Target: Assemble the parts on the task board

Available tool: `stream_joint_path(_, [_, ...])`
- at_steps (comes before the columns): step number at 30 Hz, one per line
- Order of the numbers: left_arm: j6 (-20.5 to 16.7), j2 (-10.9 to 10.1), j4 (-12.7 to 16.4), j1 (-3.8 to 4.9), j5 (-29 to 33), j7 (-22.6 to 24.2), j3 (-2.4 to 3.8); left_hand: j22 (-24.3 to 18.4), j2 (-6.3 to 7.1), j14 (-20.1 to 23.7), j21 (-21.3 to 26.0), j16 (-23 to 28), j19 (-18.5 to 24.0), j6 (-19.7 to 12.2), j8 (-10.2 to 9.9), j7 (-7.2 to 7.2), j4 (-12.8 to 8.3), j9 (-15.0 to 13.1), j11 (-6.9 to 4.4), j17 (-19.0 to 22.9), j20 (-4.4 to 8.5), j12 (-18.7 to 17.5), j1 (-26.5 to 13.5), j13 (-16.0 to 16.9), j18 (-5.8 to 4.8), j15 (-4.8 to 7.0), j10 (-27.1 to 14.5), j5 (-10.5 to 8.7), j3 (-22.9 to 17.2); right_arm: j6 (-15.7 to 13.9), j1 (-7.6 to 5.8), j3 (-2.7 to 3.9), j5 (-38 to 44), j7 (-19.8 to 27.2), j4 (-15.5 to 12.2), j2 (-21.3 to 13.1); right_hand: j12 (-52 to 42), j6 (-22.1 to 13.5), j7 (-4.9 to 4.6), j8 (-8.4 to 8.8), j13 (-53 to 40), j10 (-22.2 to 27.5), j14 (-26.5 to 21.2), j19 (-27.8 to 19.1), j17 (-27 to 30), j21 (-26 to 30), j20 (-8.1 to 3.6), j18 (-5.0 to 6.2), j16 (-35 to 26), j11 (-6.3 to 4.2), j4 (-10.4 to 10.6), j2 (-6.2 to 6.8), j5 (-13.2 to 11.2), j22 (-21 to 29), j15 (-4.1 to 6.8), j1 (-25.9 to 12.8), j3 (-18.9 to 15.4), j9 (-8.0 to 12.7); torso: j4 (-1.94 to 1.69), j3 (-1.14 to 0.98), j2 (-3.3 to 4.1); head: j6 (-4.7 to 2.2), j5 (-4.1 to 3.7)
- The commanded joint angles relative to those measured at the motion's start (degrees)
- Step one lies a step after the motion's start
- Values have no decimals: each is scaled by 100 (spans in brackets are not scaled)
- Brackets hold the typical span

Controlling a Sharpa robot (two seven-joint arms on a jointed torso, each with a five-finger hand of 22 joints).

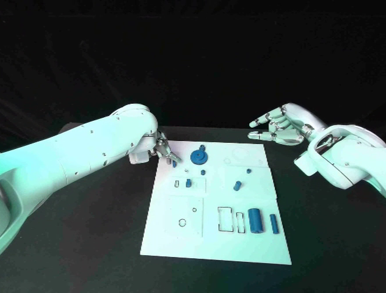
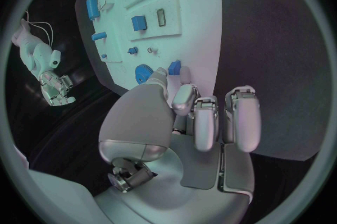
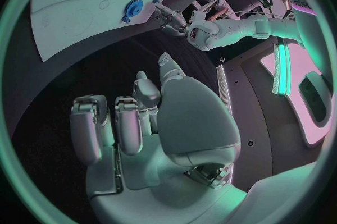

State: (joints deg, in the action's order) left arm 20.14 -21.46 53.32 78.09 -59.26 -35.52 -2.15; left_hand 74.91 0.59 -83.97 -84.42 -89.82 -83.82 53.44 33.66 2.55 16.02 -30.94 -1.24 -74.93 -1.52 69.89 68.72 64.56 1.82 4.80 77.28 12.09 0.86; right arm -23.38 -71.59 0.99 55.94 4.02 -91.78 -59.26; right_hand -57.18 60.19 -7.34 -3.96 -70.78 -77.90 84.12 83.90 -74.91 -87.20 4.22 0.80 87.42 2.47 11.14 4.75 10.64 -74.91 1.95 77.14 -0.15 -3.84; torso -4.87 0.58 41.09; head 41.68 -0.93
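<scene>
The white task board (image 1: 218,238) lies in the middle of the black table. My left hand (image 1: 160,149) hovers at the board's far left corner and holds nothing, with a small blue part (image 1: 174,162) on the board just beyond its fingertips; the left wrist view shows that part (image 2: 174,66) beyond thumb and finger. A blue gear (image 1: 199,159) sits on the board just right of it. My right hand (image 1: 278,129) hangs past the board's far right corner, fingers curled in, holding nothing. In the right wrist view this hand (image 3: 140,117) is above bare table beside the board (image 3: 70,16).
A blue cylinder (image 1: 256,220) and a blue bar (image 1: 273,223) lie at the board's near right. Small blue pieces (image 1: 189,182) (image 1: 236,185) stand mid-board. Black table surrounds the board on all sides.
</scene>
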Motion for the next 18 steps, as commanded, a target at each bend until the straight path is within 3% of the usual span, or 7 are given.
stream_joint_path(1, [94, 25, -7, -1, -9, 60, 0, 707, -2, -603, 12, -18, -310, 41, 26, 5, -39, 8, -21, -1507, 8, 15, 82, 3, 11, 3, 19, 13, -4, 70, 3, 0, 15, 53, -7, 7, 32, -22, 1, -22, 5, 37, 478, 301, -1071, 26, 28, 54, -26, -4, -1, 9, 19, -963, -30, -30, -23, -4, 1, 0, -3, 2, -6])
stream_joint_path(18, [95, 92, -83, -25, 24, 79, -1, 712, -52, -603, 11, -18, -311, 45, 27, -2, -64, 14, -28, -1507, 13, 18, 203, 5, 10, 8, 24, 14, -32, 86, 3, 0, 10, 63, -14, 13, 32, -22, 1, -22, 5, 37, 478, 301, -1071, 26, 28, 54, -26, -4, -1, 9, 19, -963, -30, -30, -23, -4, 1, 3, 4, 0, -12])
